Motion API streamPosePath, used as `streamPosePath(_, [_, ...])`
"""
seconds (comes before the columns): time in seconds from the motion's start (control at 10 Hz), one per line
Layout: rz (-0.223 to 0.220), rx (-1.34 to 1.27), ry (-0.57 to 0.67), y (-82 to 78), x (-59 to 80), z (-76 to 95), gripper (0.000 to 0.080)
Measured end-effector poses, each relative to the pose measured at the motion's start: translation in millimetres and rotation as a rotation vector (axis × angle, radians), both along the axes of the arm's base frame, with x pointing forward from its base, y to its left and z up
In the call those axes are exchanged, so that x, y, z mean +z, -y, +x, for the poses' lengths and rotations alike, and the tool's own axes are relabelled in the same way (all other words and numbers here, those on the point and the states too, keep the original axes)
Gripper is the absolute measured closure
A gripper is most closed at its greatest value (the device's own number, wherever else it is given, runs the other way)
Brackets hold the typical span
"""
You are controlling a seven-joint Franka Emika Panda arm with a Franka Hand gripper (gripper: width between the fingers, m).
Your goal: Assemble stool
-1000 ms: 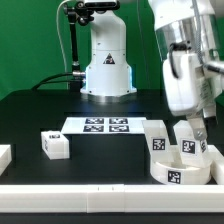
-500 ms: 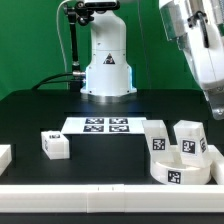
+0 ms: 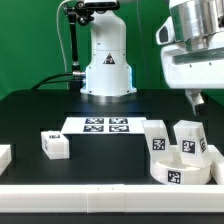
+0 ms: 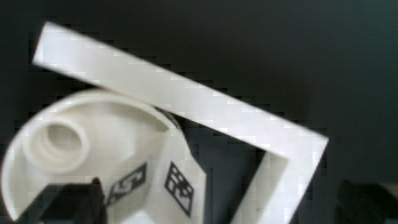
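smooth white plastic ring seat [image 3: 178,172]; blocky tagged leg [image 3: 56,144]

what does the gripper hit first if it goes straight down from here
Probably the white leg standing by the round seat; the gripper hangs above them, though depth is unclear.

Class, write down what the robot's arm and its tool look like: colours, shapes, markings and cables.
The arm has a glossy white, rounded casing with grey shading and ends in a boxy white wrist block. The tool is dark and narrow at its tip. The rounded white base bears a small dark triangular mark, and black cables run beside it.
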State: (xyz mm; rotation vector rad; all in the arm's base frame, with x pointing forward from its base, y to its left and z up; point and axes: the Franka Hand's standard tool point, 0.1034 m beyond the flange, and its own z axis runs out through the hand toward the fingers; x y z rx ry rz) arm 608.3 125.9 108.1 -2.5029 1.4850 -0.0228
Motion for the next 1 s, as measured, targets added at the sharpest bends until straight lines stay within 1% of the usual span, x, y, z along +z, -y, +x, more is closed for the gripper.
streamPosePath(0.1, [-0.006, 0.085, 0.006, -0.7, 1.5, 3.1, 0.0150])
streamPosePath(0.3, [-0.028, 0.212, 0.033, 1.2, 0.8, 3.5, 0.0150])
streamPosePath(0.4, [-0.032, 0.244, 0.039, 1.4, 0.8, 3.5, 0.0150])
streamPosePath(0.6, [-0.059, 0.401, 0.065, 2.9, 0.6, 3.4, 0.0150])
streamPosePath(0.8, [-0.179, 0.795, 0.090, 3.2, -0.5, 1.3, 0.0150])
streamPosePath(0.9, [-0.204, 0.948, 0.099, 5.9, -0.9, 0.7, 0.0150])
streamPosePath(1.0, [-0.208, 1.063, 0.097, 11.4, -1.6, 0.0, 0.0150])
